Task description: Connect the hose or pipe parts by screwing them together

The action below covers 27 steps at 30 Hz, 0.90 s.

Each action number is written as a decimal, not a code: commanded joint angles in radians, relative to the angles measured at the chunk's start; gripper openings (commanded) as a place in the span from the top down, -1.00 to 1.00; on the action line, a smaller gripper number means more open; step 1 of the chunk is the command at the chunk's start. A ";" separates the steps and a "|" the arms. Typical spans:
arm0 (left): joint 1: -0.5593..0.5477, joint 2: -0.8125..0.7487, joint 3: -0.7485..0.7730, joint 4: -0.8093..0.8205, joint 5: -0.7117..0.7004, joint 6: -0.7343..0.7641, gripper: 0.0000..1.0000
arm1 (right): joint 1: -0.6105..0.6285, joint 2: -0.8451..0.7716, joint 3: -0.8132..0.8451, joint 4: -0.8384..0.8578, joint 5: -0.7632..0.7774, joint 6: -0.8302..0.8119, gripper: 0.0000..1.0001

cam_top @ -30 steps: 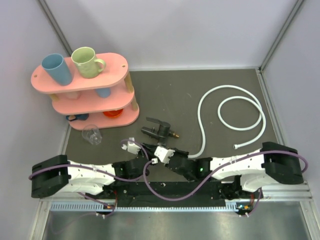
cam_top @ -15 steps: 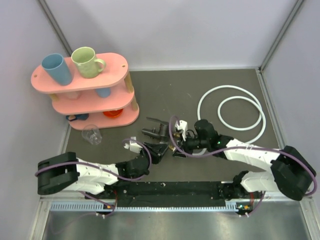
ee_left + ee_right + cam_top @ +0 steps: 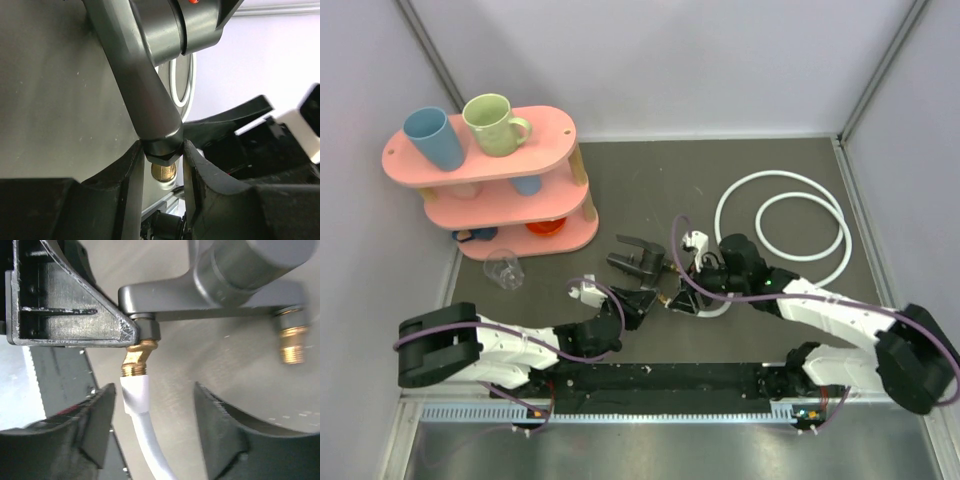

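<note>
The tap fitting (image 3: 638, 258) is clamped by the left gripper (image 3: 162, 150); the hose end (image 3: 136, 390) lies tilted, untouched, between the parted jaws of the right gripper (image 3: 155, 409).

Smooth, satin-sheened dark grey metal on the tap fitting (image 3: 215, 295), bright ridged brass at its threaded ends (image 3: 292, 345), glossy smooth white plastic along the hose (image 3: 150, 445), matt black plastic on the fingers (image 3: 220, 440) of the right gripper (image 3: 154, 392), dull, faintly speckled grey across the table (image 3: 650, 170).

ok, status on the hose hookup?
Left gripper shut on tap fitting. Right gripper open, straddling hose end. End meets brass thread at an angle; threaded or not, can't tell. Nothing blocking.
</note>
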 commanded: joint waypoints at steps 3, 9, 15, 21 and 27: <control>-0.005 -0.050 0.066 -0.083 -0.029 0.023 1.00 | 0.161 -0.198 0.003 -0.082 0.373 -0.139 -0.42; -0.005 -0.078 0.095 -0.131 -0.003 0.023 1.00 | 0.427 -0.235 -0.006 -0.100 0.804 -0.278 -0.45; -0.005 -0.100 0.095 -0.158 -0.001 0.012 1.00 | 0.639 -0.109 0.014 -0.087 1.134 -0.380 -0.43; -0.005 -0.113 0.087 -0.164 -0.003 0.005 1.00 | 0.727 0.079 0.061 -0.039 1.305 -0.421 -0.30; -0.005 -0.127 0.058 -0.180 0.006 -0.046 1.00 | 0.751 0.125 0.058 0.115 1.392 -0.434 0.31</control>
